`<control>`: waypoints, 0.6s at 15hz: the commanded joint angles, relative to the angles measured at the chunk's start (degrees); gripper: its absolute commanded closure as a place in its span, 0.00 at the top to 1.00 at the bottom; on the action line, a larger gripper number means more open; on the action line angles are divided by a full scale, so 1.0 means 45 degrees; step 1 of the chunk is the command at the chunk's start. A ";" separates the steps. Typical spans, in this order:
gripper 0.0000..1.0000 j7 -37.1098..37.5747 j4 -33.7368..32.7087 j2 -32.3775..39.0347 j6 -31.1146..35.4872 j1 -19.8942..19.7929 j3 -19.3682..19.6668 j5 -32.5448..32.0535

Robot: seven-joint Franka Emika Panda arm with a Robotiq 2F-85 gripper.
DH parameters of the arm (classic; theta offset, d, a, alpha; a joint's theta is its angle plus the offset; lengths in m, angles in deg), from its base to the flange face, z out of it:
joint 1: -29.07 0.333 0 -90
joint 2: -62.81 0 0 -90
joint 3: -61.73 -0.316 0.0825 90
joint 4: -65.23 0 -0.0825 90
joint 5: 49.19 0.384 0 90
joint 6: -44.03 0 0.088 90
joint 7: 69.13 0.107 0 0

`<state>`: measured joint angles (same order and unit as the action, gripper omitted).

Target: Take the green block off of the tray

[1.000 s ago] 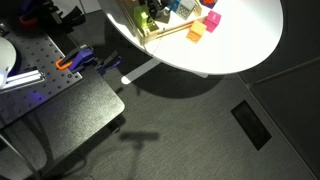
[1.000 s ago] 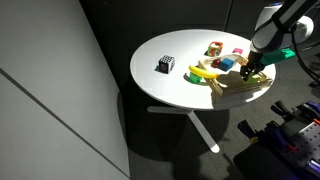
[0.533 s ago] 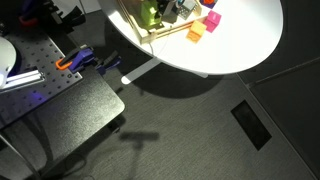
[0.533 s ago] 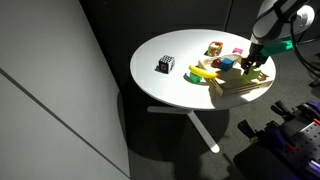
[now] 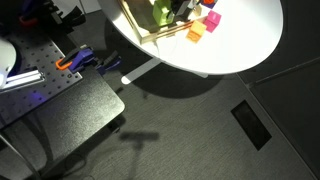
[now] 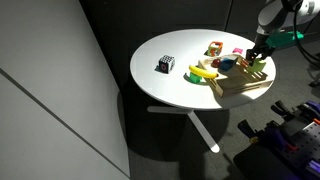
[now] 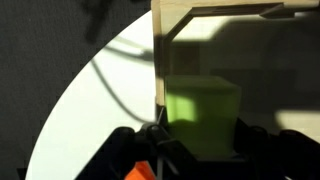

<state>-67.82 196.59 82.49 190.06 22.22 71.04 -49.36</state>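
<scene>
- Your gripper [image 7: 200, 138] had its two fingers pressed against opposite sides of the green block [image 7: 200, 110], so I judged it closed on the block rather than standing open.
- In the wrist view the block filled the whole gap between the fingers, with no daylight on either side.
- The block was still over the tray [image 7: 157, 60], just inside the wooden rim and close to a corner. The white table [image 7: 100, 100] lay on the far side of that rim.
- I could not tell whether the block still rested on the tray's base or hung a little above it.
- In an exterior view the block [image 5: 163, 12] showed as a lime patch above the tray [image 5: 165, 33], near the top edge of the picture.
- The grasp looked done. What was left for you, by my reading, was to lift the block clear of the rim, carry it out over the table and let go.
- An orange block [image 5: 195, 33] and a pink block [image 5: 212, 20] already sat on the table beyond the rim, so you would need a free spot.
- No brand, label or writing could be read anywhere. The black-and-white cube [image 6: 166, 65] showed only a pattern.
</scene>
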 commanded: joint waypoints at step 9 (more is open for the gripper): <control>0.28 0.1004 -0.0989 0.0736 -0.0434 -0.0675 0.0723 0.0067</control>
<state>-64.81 194.60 83.62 189.72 19.92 74.13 -49.36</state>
